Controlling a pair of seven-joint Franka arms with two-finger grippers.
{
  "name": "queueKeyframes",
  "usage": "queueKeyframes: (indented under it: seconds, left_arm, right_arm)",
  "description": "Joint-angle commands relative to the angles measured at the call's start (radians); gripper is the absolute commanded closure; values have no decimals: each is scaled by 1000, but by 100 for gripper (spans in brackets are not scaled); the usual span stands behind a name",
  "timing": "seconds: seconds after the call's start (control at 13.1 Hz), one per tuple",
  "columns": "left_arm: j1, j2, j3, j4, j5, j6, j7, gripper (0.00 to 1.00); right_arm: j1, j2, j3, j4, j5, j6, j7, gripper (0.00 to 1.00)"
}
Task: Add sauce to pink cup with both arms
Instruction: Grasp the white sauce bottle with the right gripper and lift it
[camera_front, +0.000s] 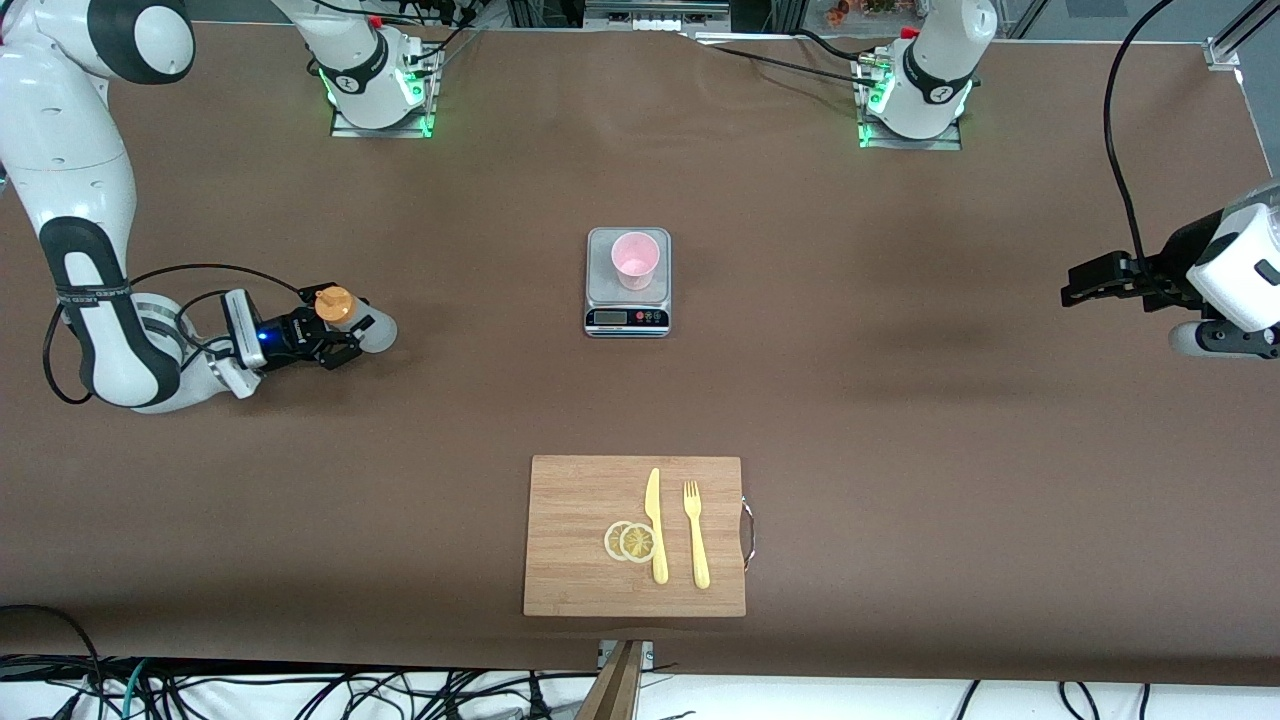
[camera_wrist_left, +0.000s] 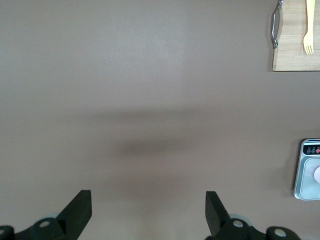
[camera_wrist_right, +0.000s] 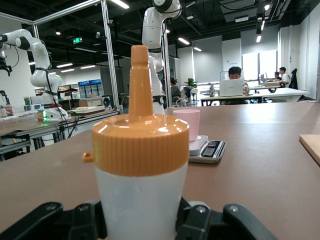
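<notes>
The sauce bottle (camera_front: 350, 318), whitish with an orange nozzle cap, stands upright toward the right arm's end of the table. My right gripper (camera_front: 340, 340) is shut on its body; in the right wrist view the bottle (camera_wrist_right: 141, 150) fills the middle, with the gripper (camera_wrist_right: 142, 222) round its lower part. The pink cup (camera_front: 635, 260) stands upright on a small scale (camera_front: 627, 318) at mid table and also shows in the right wrist view (camera_wrist_right: 186, 125). My left gripper (camera_front: 1078, 287) is open and empty above bare table at the left arm's end; it also shows in the left wrist view (camera_wrist_left: 147, 202).
A wooden cutting board (camera_front: 575, 545) lies nearer the front camera than the scale, with a yellow knife (camera_front: 655, 525), a yellow fork (camera_front: 696, 535) and two lemon slices (camera_front: 630, 541) on it. The board's edge (camera_wrist_left: 295, 57) and the scale (camera_wrist_left: 306, 172) show in the left wrist view.
</notes>
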Motion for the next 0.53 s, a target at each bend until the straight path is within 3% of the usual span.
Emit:
queueKeyframes:
  seconds: [0.0,0.46]
  left_arm:
    - [-5,15,2,25,18,-7,20,0]
    - [-6,17,2,27,16,-6,20,0]
  right_arm:
    - [32,-86,20,1,14,-5,137,82]
    - [209,-299,19,-12,-32,194,455,82]
